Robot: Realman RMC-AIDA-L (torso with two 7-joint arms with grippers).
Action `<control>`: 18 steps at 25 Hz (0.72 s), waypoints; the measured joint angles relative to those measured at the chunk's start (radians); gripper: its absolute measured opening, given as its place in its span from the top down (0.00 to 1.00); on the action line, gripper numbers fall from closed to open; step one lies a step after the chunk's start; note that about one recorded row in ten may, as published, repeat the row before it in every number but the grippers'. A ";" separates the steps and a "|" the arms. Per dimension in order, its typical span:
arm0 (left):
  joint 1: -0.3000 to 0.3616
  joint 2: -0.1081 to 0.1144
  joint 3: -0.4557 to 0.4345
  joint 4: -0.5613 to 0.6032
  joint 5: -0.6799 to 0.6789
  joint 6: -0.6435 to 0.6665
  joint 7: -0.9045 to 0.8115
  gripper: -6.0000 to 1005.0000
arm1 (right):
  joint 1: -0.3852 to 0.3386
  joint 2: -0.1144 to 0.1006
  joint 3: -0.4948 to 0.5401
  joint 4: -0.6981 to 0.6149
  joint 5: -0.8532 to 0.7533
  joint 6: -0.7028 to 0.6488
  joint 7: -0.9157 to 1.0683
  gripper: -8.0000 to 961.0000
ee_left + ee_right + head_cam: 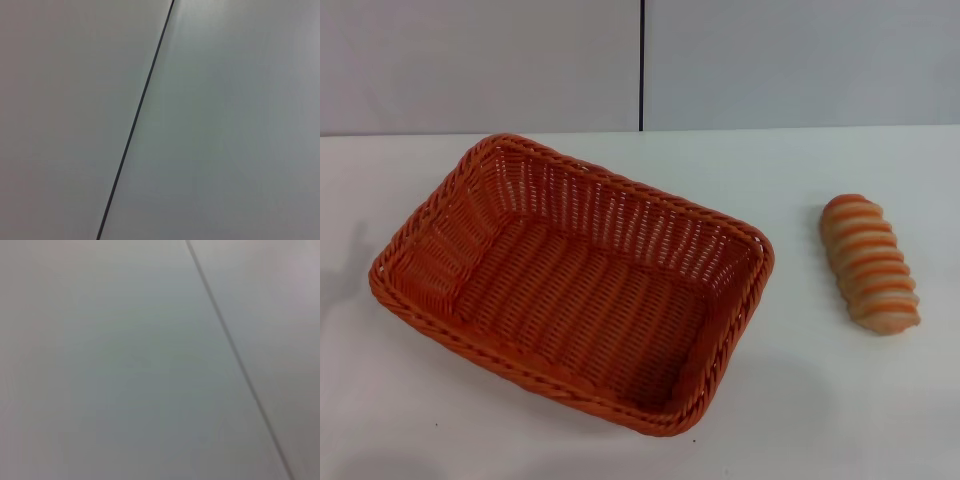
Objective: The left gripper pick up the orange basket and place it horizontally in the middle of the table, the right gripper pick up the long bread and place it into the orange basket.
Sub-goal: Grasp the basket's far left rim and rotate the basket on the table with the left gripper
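The orange basket [570,280] sits empty on the white table [790,400], left of centre in the head view, turned at a slant with its long side running from far left to near right. To its right, apart from it, lies the long bread [870,262], striped orange-brown and cream, lengthwise toward me. Neither the left gripper nor the right gripper shows in any view. Both wrist views hold only a pale flat surface crossed by one thin dark line.
A grey wall panel [480,60] with a vertical dark seam [641,65] stands behind the table's far edge. Bare tabletop lies between basket and bread and along the near edge.
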 joint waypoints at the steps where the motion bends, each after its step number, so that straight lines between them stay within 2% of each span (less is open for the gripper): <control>1: 0.000 0.000 0.000 0.006 0.000 -0.004 0.000 0.21 | 0.001 0.000 -0.012 -0.006 0.000 -0.001 0.000 0.25; 4: -0.004 -0.002 0.000 0.016 0.000 -0.023 0.001 0.21 | 0.005 -0.002 -0.073 -0.028 -0.001 -0.003 0.002 0.25; 11: -0.002 0.001 0.004 0.023 0.004 -0.047 -0.010 0.21 | 0.048 -0.002 -0.095 -0.029 -0.001 0.036 0.017 0.25; 18: -0.046 0.004 0.006 0.142 0.006 -0.129 -0.070 0.21 | 0.054 0.002 -0.097 -0.002 0.003 0.028 0.071 0.25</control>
